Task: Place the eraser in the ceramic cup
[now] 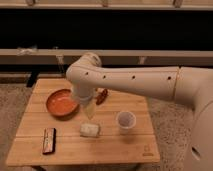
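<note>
The eraser, a flat dark block with a reddish-brown stripe, lies near the front left corner of the wooden table. The ceramic cup, small, round and white, stands upright right of the table's middle. My gripper hangs from the white arm over the middle of the table, high above and behind a pale whitish block. It is well to the right of the eraser and left of the cup.
An orange-red bowl sits at the back left of the table. A reddish oval spoon-like piece lies behind the arm. A small clear shaker bottle stands behind the table. A low ledge runs across the back.
</note>
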{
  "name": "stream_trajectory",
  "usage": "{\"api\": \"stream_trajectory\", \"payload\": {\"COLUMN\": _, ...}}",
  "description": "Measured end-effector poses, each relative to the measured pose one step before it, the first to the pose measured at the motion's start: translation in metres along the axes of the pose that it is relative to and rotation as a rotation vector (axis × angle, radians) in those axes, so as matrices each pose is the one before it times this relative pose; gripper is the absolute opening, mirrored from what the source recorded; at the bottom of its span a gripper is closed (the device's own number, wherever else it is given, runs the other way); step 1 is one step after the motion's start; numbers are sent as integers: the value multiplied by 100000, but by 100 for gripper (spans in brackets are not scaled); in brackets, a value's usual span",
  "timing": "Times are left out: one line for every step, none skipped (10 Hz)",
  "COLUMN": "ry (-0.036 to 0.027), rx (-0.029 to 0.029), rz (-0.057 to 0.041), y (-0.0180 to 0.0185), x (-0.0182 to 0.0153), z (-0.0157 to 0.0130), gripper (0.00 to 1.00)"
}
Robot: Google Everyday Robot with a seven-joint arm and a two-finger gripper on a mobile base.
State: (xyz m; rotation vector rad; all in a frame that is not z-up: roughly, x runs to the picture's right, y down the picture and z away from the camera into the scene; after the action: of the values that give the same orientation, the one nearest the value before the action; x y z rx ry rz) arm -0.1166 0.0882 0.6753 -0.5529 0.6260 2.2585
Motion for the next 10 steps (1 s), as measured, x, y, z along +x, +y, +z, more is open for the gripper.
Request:
{"api": "stream_trajectory", "payload": {"ry": -62, "rx": 6, "rz": -23, "y": -4, "x": -11, "z": 6, "gripper": 80}}
{"api": "stream_trajectory", "payload": {"ry": -282, "rx": 9, "rz": -58, "y": 9, "x": -22, "z": 7, "gripper": 80}}
{"api": "stream_trajectory", "payload": {"ry": -2438, "rx": 480, "rz": -2422, "y": 120, "x": 192, "z": 81, "gripper": 80}}
{"api": "stream_trajectory", "payload": {"ry": -1528, "rx": 312, "rz": -3669, "y": 425, "x": 896, "z": 89, "gripper": 80}}
{"api": "stream_trajectory", "payload": {"ry": -1535, "rx": -5, "rz": -4941, "y": 605, "x": 1335, "z": 89, "gripper": 80}}
{"api": "stream_trajectory", "payload": {"ry": -874, "rx": -386, "rz": -3454, "y": 204, "x": 986, "z": -110, "gripper": 80}}
{"api": "stream_trajectory", "payload": {"ry": -66, "rx": -461, "rz": -740, "y": 152, "x": 183, "z": -58, "gripper": 80}}
{"api": "stream_trajectory", "payload": {"ry": -46, "rx": -56, "rz": -192, "y": 6, "x": -25, "z": 9, "gripper": 80}}
{"api": "stream_trajectory", "payload": {"ry": 41, "rx": -15, "rz": -58, "y": 4, "x": 14, "z": 5, "gripper": 80}}
{"api": "stream_trajectory", "payload": {"ry": -48, "rx": -109, "rz": -143, "y": 57, "x": -25, "z": -36, "gripper": 80}}
